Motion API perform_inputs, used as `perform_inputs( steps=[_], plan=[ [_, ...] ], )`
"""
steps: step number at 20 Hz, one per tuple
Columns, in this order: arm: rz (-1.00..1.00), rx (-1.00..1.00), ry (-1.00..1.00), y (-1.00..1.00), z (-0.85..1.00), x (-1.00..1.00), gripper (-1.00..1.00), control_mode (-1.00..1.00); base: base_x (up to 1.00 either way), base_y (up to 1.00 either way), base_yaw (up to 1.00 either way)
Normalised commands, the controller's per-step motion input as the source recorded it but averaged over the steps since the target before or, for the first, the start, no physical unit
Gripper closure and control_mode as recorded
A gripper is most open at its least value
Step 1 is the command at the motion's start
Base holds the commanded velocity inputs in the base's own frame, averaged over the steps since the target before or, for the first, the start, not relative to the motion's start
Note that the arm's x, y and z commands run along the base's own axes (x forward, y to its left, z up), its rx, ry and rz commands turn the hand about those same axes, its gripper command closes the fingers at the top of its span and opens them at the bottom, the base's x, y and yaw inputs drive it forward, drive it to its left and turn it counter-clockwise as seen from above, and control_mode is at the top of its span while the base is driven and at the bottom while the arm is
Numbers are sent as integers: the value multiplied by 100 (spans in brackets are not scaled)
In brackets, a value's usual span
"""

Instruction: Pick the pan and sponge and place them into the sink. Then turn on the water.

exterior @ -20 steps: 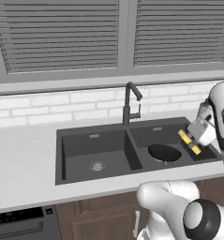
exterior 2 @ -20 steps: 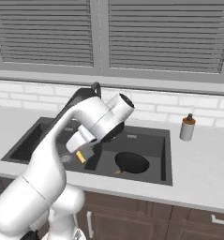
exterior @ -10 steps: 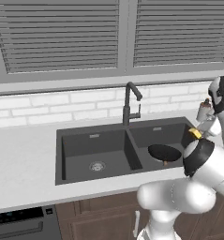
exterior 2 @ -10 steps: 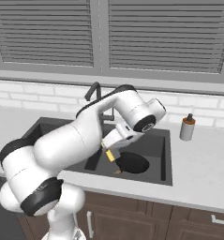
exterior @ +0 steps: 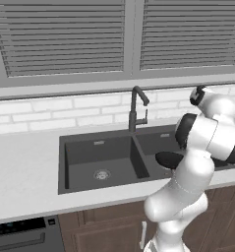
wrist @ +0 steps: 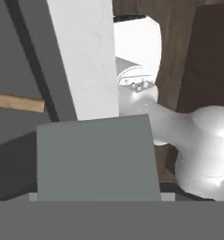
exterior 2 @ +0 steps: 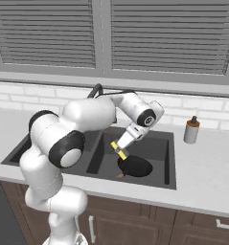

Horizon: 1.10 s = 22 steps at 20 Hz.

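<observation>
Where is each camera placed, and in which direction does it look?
Left base view: behind the arm on its left, looking forward and down at the sink, faucet and pan; the arm rises at lower right.
Right base view: behind on its right, same sink; the arm rises at lower left, its claw holding the sponge above the pan.
Hand view: on the hand, looking along the claw; the sponge's grey-green face sits close.
The base views share sink, faucet and pan.

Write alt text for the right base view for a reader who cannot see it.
A white robot arm reaches over the dark double-basin sink, its gripper holding the sponge just above the black pan lying in the right basin. A beige soap dispenser stands on the counter to the right, below shuttered windows.
</observation>
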Motion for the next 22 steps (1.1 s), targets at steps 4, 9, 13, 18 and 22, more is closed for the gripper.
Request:
perform_inputs(
  steps=[4,9,13,18,22],
  plan=[
    [31,0,-12,-31,-47,52,100,-100,0,0,0],
    [27,2,-24,-54,-48,14,100,-100,0,0,0],
    [17,4,-34,-34,-45,2,100,-100,0,0,0],
    [15,1,-55,-3,-47,0,100,-100,0,0,0],
    [10,0,-60,0,-35,0,100,-100,0,0,0]
  ],
)
